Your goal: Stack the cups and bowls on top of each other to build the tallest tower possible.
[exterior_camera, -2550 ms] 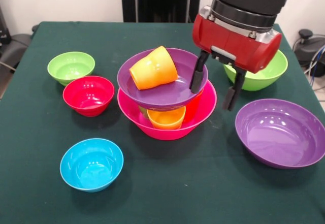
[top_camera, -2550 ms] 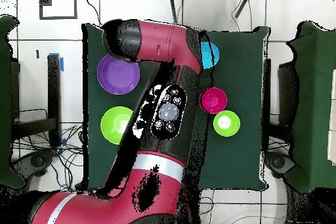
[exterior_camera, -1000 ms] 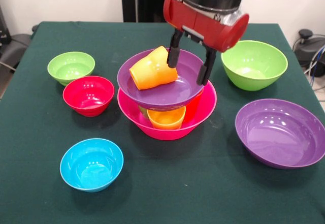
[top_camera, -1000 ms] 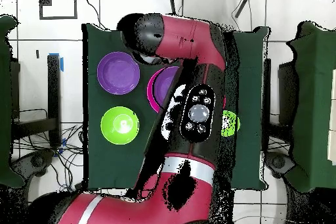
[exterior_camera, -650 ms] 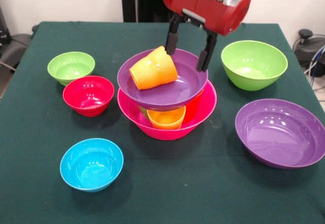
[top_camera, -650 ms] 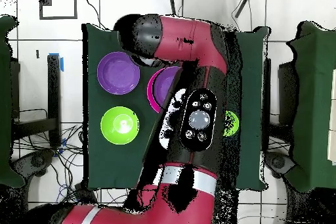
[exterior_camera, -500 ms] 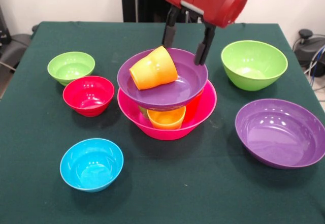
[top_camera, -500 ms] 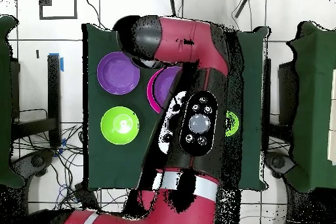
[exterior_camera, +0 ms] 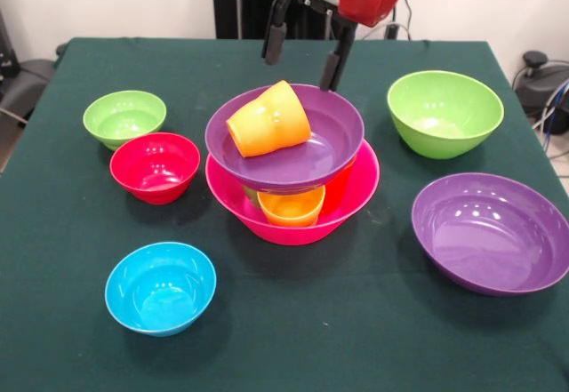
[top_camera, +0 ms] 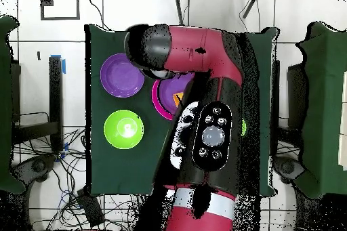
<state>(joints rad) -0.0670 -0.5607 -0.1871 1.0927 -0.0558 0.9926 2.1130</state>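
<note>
The tower stands mid-table: a hot-pink bowl (exterior_camera: 360,188) holds an orange cup (exterior_camera: 292,207), a red-orange cup (exterior_camera: 343,181) and a sliver of a green cup (exterior_camera: 251,195). A purple bowl (exterior_camera: 316,156) rests on them. Inside it a yellow-orange cup (exterior_camera: 268,120) lies on its side, mouth toward the right. My gripper (exterior_camera: 302,52) hangs open and empty above the purple bowl's far rim, clear of the cup. In the overhead view the arm (top_camera: 203,127) hides most of the tower; only the pink rim (top_camera: 156,99), some purple (top_camera: 169,85) and a bit of the yellow-orange cup show.
Loose bowls ring the tower: small light-green (exterior_camera: 124,116), red (exterior_camera: 155,166) and blue (exterior_camera: 160,287) on the left, medium light-green (exterior_camera: 444,113) and a second purple (exterior_camera: 491,230) on the right. The overhead view shows that purple bowl (top_camera: 122,75) and the green one (top_camera: 123,128).
My gripper has risen from beside the tower's right side and moved left and back over the purple bowl's far rim, staying open. The cups and bowls have not moved.
</note>
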